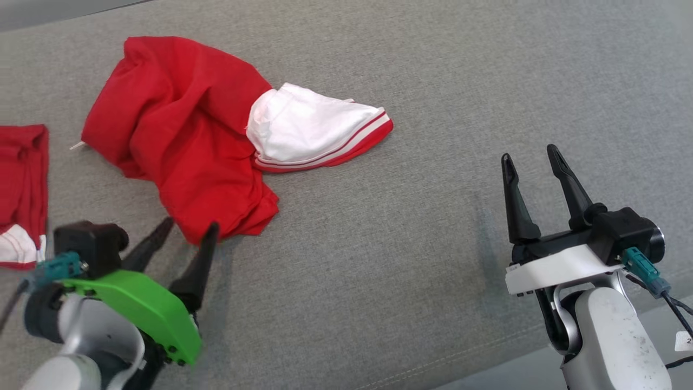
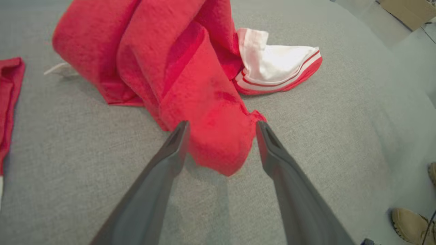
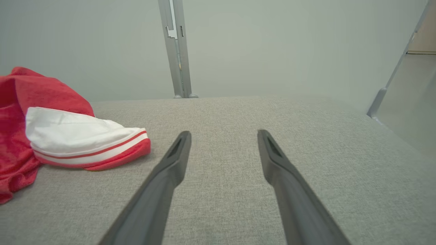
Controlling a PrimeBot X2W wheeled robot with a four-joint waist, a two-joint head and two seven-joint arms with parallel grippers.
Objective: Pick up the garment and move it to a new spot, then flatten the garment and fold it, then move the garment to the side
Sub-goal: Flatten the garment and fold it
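- A grey upholstered surface [image 1: 411, 260] is stretching across the whole workspace. A pale wall and a metal post [image 3: 175, 47] are standing behind its far edge in the right wrist view.
- The red garment [image 1: 178, 130] is lying crumpled on the left half of this surface, bunched in thick folds. Its white part [image 1: 308, 130], edged with red stripes, is sticking out toward the middle.
- The left gripper [image 1: 190, 223] is hovering at the garment's near corner with its fingers spread apart and nothing between the pads. In the left wrist view that corner is sitting right between the two fingers, so the arm looks to be lining up the first pick.
- The right gripper [image 1: 529, 153] is waiting well apart from the cloth over bare fabric, fingers likewise spread and empty. It is probably leaving room for the garment's new spot.
- A second red garment [image 1: 21, 173] is lying at the far left edge, apart from the first.
- A tan shoe [image 2: 408, 226] is showing on the floor beside the surface.
- Judging by the crumpled heap, the task is only beginning.
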